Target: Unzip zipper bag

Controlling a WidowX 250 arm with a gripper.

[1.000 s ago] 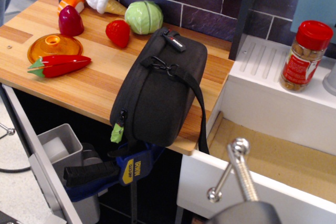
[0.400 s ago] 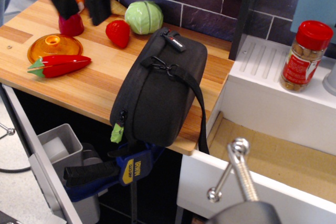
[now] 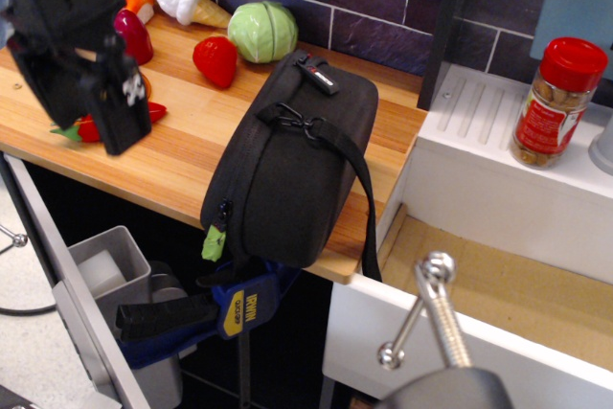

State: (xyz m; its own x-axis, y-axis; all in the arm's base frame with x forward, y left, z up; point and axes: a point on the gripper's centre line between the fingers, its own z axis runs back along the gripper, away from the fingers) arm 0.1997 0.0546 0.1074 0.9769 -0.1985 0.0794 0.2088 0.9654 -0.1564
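Observation:
The zipper bag (image 3: 287, 165) is a black rounded case lying on the wooden counter (image 3: 182, 155), its near end hanging over the front edge. Its black strap (image 3: 356, 174) runs from a metal clip (image 3: 291, 120) down the right side. A small red-white label (image 3: 322, 75) sits at the far end. The lime-green zipper pull (image 3: 213, 242) hangs at the near lower left corner. My gripper (image 3: 91, 126) is black and large at the upper left, well left of the bag and above the counter. Its fingers (image 3: 122, 112) are apart with nothing between them.
A toy cabbage (image 3: 261, 31), a red toy fruit (image 3: 216, 59) and an ice-cream toy (image 3: 192, 2) lie behind the bag. A red chili (image 3: 153, 110) shows partly behind my gripper. A spice jar (image 3: 557, 102) stands right. A blue clamp (image 3: 241, 308) and grey bin (image 3: 110, 265) sit below.
My gripper has come down and forward from the back of the counter to the left front, now covering the orange lid and most of the chili. The bag has not moved.

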